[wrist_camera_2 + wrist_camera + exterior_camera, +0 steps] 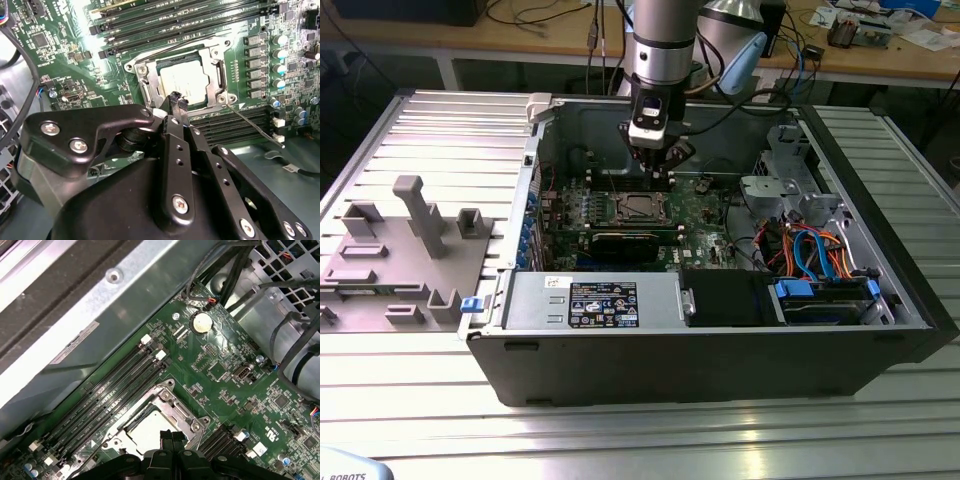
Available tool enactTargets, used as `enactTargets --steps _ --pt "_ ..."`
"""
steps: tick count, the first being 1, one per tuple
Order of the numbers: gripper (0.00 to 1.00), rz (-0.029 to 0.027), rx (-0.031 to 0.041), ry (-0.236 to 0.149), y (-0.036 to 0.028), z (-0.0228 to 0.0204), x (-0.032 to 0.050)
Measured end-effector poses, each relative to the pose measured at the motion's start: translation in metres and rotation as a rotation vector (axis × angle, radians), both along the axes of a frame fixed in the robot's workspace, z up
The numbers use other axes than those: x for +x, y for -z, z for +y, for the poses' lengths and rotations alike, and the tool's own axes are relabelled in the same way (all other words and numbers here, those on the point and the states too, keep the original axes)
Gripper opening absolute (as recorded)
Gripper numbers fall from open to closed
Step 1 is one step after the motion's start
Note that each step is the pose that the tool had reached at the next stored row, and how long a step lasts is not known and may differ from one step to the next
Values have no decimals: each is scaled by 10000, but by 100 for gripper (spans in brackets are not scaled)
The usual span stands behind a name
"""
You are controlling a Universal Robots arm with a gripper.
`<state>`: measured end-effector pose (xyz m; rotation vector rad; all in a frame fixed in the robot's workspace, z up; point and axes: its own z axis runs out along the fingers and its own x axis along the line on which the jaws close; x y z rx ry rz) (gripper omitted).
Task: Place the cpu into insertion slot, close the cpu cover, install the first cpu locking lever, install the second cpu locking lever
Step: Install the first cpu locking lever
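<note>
Fingers closed together, beside cpu cover

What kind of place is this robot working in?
Probably a robotics lab or workshop: a robot arm reaches into an open computer case on a slatted metal table, with a cable-strewn wooden workbench behind.

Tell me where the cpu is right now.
In the second wrist view the cpu lies on the green board, framed by the cover, between two banks of memory slots, with the gripper at its edge.
</note>
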<state>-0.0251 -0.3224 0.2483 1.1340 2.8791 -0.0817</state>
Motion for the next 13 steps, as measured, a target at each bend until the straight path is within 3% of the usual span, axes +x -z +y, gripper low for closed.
enactTargets --steps 13 --pt "11 0 0 -1015 0 0 0"
